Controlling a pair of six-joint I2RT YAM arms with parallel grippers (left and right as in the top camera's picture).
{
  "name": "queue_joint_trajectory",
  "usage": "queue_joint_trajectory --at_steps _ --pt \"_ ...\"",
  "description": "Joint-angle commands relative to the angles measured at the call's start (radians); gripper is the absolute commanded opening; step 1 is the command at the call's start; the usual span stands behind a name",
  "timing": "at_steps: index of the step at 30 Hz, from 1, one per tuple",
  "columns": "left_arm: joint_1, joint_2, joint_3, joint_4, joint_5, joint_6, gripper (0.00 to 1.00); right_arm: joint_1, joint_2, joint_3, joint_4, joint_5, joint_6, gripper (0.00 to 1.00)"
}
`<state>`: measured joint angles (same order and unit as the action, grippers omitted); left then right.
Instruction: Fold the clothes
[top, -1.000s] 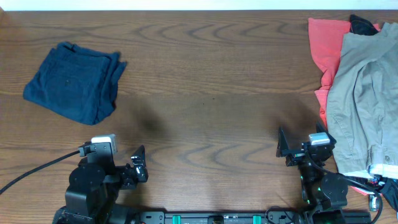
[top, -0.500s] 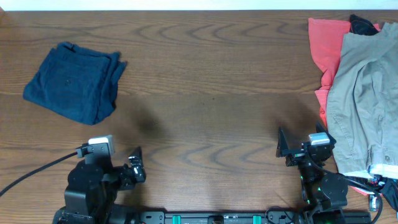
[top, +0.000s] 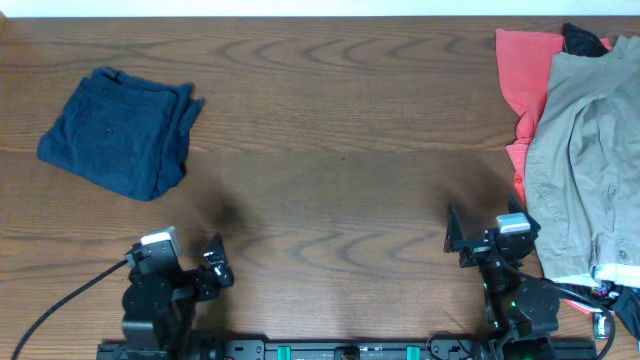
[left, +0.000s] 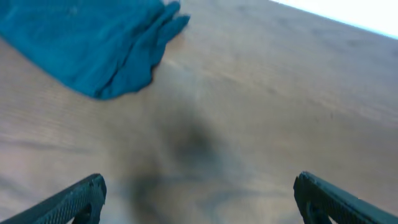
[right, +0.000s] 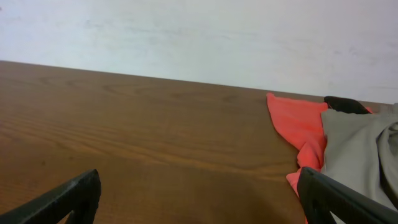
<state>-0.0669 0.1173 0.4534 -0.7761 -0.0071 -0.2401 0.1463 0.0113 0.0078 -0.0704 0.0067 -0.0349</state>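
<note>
The navy blue shorts lie folded into a compact bundle at the far left of the table; they also show at the top left of the left wrist view. My left gripper is open and empty near the front edge, well short of the shorts; its jaws frame bare wood. My right gripper is open and empty at the front right; its jaws are over bare table.
A khaki-grey garment lies over a coral-red cloth at the right edge, also seen in the right wrist view. A dark item peeks out behind them. A cable trails from the left arm.
My left arm has drawn back toward the front edge, away from the shorts. The right arm and the clothes have not moved.
</note>
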Motion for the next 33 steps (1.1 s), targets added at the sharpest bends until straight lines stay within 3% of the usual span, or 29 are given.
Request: queue_joint_trajectory --at_steps 1,11,18,22,27,33 --pt "0.005 -0.060 -0.089 0.084 0.003 -0.014 0.98 0.010 -0.006 -0.003 -0.004 -0.008 -0.015 0.99" --pt "0.005 -0.116 -0.324 0.497 0.025 -0.010 0.98 0.010 -0.006 -0.003 -0.004 -0.008 -0.015 0.99" --pt "0.005 -0.116 -0.451 0.862 0.026 0.092 0.97 0.010 -0.006 -0.003 -0.004 -0.008 -0.015 0.99" --pt "0.005 -0.116 -0.449 0.867 0.021 0.171 0.98 0.010 -0.006 -0.003 -0.004 -0.008 -0.015 0.99" --pt "0.005 -0.116 -0.449 0.718 0.022 0.154 0.98 0.010 -0.006 -0.003 -0.004 -0.008 -0.015 0.99" --pt "0.004 -0.116 -0.449 0.706 0.022 0.154 0.98 0.010 -0.006 -0.003 -0.004 -0.008 -0.015 0.99"
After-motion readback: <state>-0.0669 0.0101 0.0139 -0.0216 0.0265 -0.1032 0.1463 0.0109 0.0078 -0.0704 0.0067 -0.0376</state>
